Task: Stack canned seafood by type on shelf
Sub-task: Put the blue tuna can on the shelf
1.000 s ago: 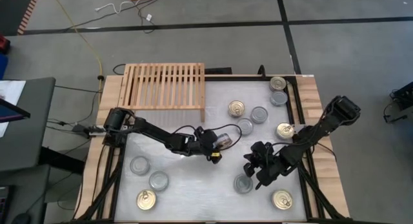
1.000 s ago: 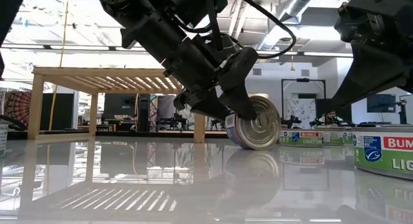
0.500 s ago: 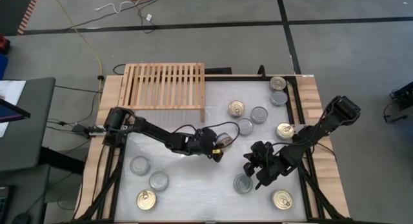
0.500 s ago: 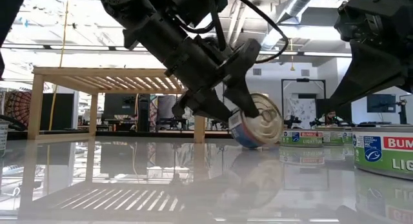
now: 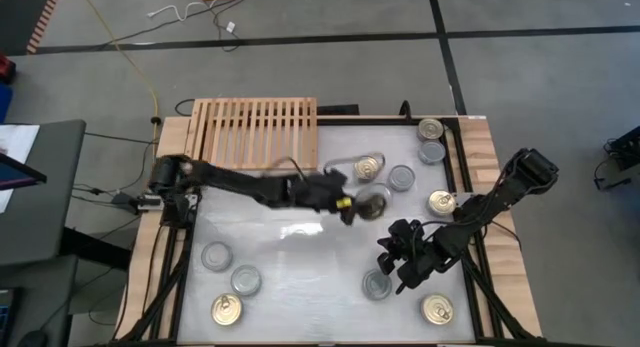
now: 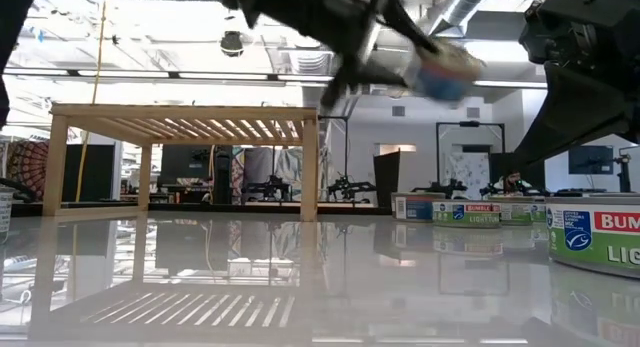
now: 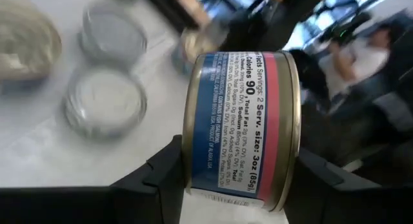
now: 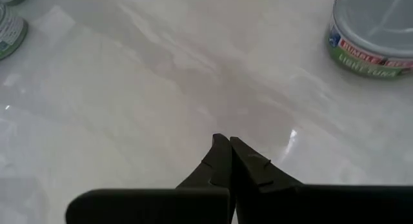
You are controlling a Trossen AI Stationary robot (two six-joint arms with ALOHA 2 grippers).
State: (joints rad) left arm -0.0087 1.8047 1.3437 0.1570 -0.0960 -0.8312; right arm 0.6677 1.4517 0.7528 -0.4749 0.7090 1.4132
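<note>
blue-pink tin (image 7: 240,127) reading "calories 90", gripped by left hand (image 7: 232,185), right hand (image 8: 227,161) closed

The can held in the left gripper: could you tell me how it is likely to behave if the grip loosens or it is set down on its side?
The can is a short, rigid metal cylinder, so it probably won't deform. Its flat ends sit between the left gripper fingers, so it may slip. Laid on its side on the glossy table, it would likely roll.
</note>
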